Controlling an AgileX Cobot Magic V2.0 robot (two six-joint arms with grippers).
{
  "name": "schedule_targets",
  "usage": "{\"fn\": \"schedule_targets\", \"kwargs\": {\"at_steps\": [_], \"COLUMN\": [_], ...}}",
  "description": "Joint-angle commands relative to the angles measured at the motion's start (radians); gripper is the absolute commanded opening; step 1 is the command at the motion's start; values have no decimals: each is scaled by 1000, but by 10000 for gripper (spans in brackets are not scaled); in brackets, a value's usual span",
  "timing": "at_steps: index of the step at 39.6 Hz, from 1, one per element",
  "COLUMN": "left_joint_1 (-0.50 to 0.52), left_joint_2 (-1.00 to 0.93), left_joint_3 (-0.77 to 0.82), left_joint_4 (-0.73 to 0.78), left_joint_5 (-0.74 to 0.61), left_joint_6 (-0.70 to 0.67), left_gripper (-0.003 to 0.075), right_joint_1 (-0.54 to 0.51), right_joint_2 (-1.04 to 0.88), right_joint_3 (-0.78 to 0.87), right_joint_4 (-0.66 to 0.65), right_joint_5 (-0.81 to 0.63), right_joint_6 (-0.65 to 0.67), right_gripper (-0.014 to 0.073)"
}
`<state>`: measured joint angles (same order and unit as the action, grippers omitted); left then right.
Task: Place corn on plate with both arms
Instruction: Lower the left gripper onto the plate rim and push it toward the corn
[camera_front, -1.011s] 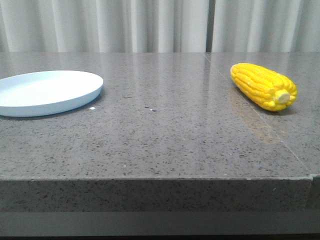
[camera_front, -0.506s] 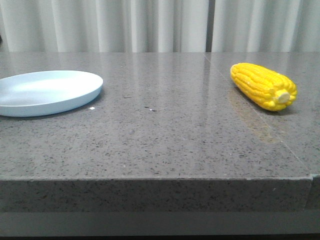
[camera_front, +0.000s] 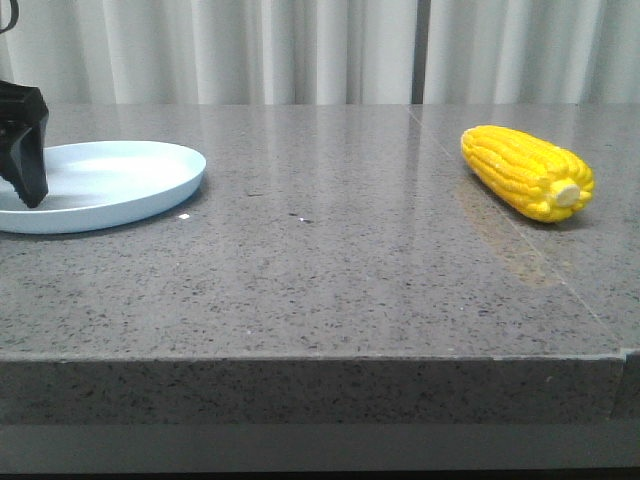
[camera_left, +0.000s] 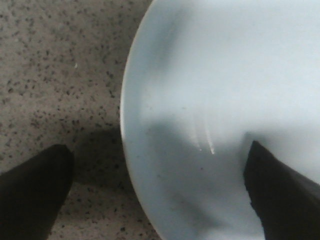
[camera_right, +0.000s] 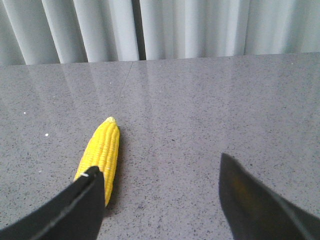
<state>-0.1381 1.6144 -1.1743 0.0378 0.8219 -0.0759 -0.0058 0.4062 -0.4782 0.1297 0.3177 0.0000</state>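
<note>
— Yellow corn (camera_front: 527, 172) lies right of frame on our surface (camera_front: 330, 260), plate (camera_front: 110, 180) far left. Hands?
— Both spread apart, empty. We bring our left hand to the plate first.

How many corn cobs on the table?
1. The corn lies on the table's right side, far from the plate at left. Nothing appears hidden.

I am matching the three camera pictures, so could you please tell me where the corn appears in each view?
Front view: the corn lies at the right on the grey table, far from the plate.
Left wrist view: not in it; only the plate and table show.
Right wrist view: lower left, partly behind one finger of the open right hand.
Shared landmark: the speckled grey tabletop.
</note>
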Motion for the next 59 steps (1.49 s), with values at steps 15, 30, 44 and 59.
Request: {"fn": "schedule_targets", "kwargs": {"at_steps": [15, 30, 44, 59], "left_joint_1": [-6, -6, -73, -197], "left_joint_2": [-36, -44, -48, 69], "left_joint_3": [-33, -45, -133, -141], "left_joint_4": [-12, -96, -395, -459], "left_joint_5": [-26, -32, -18, -81], "left_joint_6": [-4, 6, 113, 113], "left_gripper": [76, -20, -20, -20], "right_joint_1": [-6, -6, -6, -6], "right_joint_2": [11, 11, 11, 11], "right_joint_3": [-34, -34, -34, -34], "right_joint_4": [4, 4, 4, 4], "right_joint_5": [-89, -89, -89, -89], "right_joint_6": [-9, -9, -9, -9], "right_gripper": [518, 518, 518, 518]}}
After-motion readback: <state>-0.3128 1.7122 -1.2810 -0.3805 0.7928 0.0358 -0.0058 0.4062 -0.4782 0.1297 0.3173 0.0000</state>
